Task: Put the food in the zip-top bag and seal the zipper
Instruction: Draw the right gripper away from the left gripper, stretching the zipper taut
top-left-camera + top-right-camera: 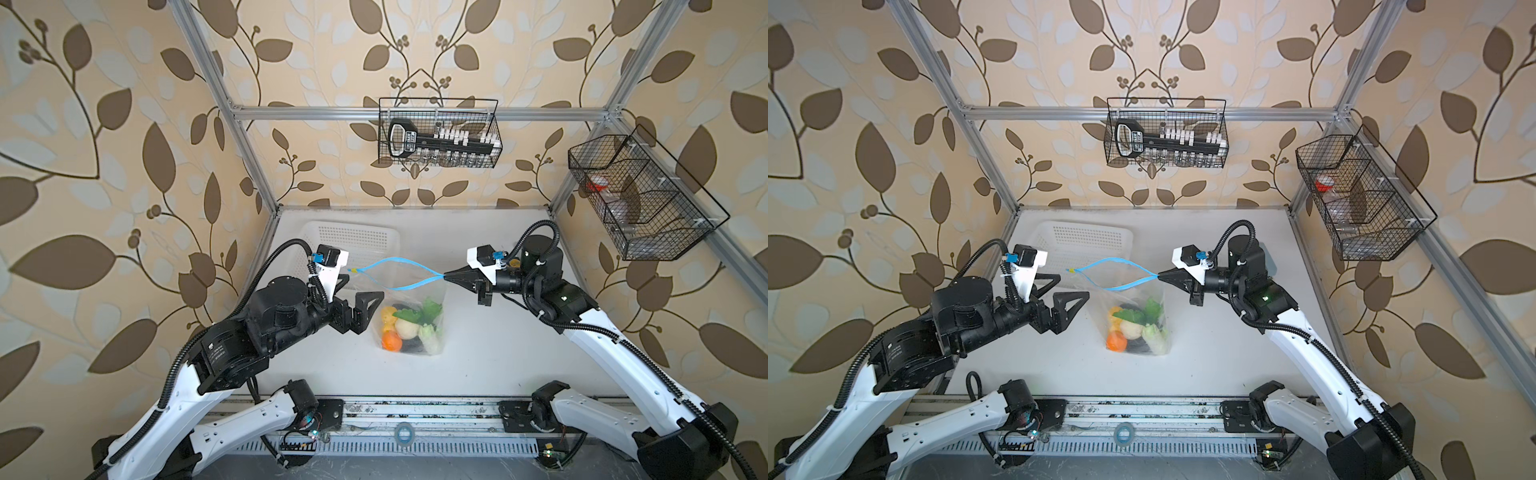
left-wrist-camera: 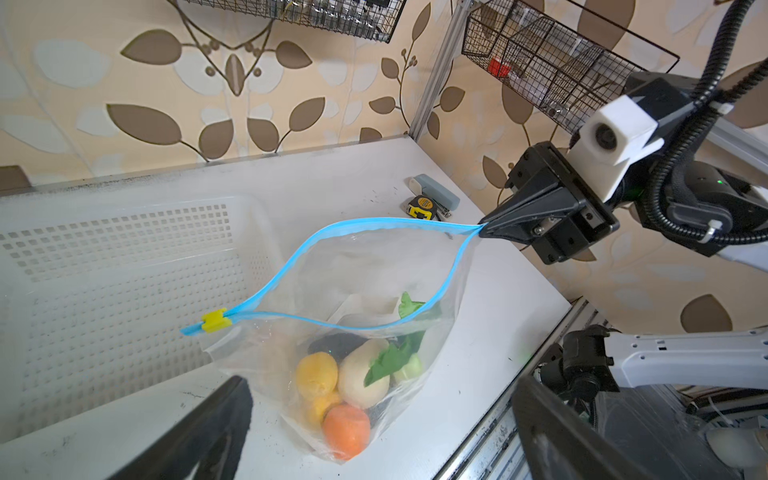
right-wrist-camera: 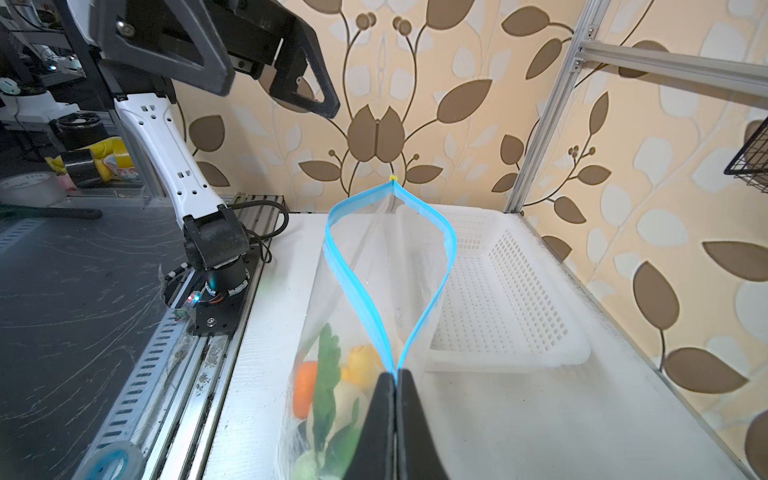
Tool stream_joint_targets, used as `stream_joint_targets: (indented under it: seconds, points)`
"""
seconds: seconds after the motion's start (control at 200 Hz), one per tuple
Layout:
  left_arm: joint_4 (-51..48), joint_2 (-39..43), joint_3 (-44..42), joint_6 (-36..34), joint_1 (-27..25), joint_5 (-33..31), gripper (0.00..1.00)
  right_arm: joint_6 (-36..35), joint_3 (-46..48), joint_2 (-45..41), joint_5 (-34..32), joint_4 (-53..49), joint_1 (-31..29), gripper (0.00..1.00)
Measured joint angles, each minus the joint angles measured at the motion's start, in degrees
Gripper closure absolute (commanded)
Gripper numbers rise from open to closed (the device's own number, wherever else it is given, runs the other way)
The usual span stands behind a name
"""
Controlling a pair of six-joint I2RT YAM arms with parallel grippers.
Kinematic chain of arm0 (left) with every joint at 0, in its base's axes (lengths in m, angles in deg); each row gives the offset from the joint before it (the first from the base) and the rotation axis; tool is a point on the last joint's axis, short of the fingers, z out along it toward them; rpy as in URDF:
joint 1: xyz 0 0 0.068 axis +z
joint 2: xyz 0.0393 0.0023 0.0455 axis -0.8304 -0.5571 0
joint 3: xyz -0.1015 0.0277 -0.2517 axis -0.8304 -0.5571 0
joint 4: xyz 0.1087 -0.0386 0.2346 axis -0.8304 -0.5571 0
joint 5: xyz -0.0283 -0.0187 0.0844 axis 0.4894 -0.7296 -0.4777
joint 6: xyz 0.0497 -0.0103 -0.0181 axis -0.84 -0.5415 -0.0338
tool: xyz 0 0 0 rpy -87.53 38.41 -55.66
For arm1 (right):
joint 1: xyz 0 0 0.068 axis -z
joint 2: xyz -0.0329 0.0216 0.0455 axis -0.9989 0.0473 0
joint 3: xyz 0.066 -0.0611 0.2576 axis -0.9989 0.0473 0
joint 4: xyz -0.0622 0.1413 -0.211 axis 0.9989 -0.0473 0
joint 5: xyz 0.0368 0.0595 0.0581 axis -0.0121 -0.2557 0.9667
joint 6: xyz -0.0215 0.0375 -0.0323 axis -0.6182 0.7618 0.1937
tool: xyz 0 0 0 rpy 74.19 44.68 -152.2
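Food (image 1: 409, 328) all in zip-top bag (image 1: 432, 291), mid-bench. Basket (image 1: 357, 239) at back-left corner looks empty. Right gripper (image 1: 451, 276) clamped on one end of zipper (image 2: 399, 220), holding mouth up. Left gripper (image 1: 1061, 296) wide open, empty, just beside bag. Zipper gapes, slider (image 2: 215, 321) at free end. Remaining: seal.

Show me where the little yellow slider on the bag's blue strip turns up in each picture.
Top view: yellow slider at the blue strip's left end.
Top view: same place.
Left wrist: slider in front of the white basket's wall.
Right wrist: at the strip's far tip.
Shared landmark: white basket.
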Motion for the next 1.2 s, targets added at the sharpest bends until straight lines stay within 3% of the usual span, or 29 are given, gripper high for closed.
stream_joint_targets:
  seconds: [0.225,0.555,0.765,1.2]
  points:
    - [4.87,-7.96,-0.26,-0.68,20.02,17.97,0.01,-0.61,0.02,0.42,3.34,0.24,2.08,1.0]
    - [17.49,-11.5,-2.97,-0.26,36.72,37.97,0.01,-0.59,0.48,2.84,10.23,3.13,6.1,1.0]
    - [21.99,-12.28,-9.22,1.62,37.94,45.92,0.01,-1.53,0.44,4.87,14.58,4.39,9.31,1.0]
    - [27.87,-10.32,-15.69,1.49,37.94,50.47,0.01,-13.84,-11.69,14.49,17.49,-9.09,11.69,1.0]
